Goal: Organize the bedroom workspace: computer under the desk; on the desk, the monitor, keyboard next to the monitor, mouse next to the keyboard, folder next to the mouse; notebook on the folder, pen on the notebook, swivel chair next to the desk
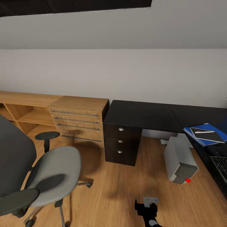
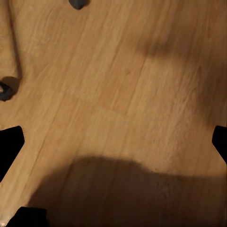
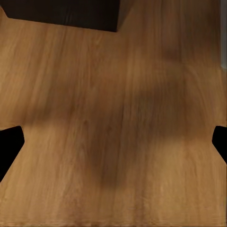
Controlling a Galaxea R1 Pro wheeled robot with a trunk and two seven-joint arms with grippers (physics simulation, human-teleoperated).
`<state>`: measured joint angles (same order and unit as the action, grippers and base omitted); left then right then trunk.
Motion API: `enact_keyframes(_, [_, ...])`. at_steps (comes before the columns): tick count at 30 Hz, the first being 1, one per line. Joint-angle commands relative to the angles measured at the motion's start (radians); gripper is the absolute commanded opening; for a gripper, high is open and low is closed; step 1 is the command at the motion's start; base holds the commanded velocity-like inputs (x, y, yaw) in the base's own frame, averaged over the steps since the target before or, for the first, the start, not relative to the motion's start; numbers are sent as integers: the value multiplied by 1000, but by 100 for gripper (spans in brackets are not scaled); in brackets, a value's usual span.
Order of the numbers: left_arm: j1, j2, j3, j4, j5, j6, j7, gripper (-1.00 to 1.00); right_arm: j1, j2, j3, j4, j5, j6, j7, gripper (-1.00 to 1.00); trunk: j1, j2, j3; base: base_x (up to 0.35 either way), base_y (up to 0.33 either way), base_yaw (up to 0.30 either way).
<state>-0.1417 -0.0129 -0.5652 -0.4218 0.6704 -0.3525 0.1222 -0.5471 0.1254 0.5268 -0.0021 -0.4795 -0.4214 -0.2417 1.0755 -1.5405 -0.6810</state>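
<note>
So the blue folder (image 1: 206,136) is already up on the black desk (image 1: 148,115), over at the right, with the dark notebook (image 1: 208,134) stacked on it and the pen (image 1: 204,131) lying on top. Keyboard (image 1: 220,165) sits just in front of that pile on the same desk, partly cut off. The grey computer (image 1: 180,160) is leaning on the floor under the desk's edge. The swivel chair (image 1: 47,176) stands well apart, near the wooden drawer unit (image 1: 78,121). Both claws are spread wide open over bare wood floor (image 3: 113,132), holding nothing: left gripper (image 2: 113,142), right gripper (image 3: 113,142).
</note>
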Motion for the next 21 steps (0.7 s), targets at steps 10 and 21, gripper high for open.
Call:
enact_keyframes(10, [-1,-2,-10,-1,4,-6,9,100,-1,-1,7,1,-7,-3,-4,100,7,-14,-7,-78,0,0])
enact_keyframes(21, [-1,2,4,0,15,-4,17,100,-1,-1,7,1,-6,-15,-4,100,49,-91,-42,-2,0,0])
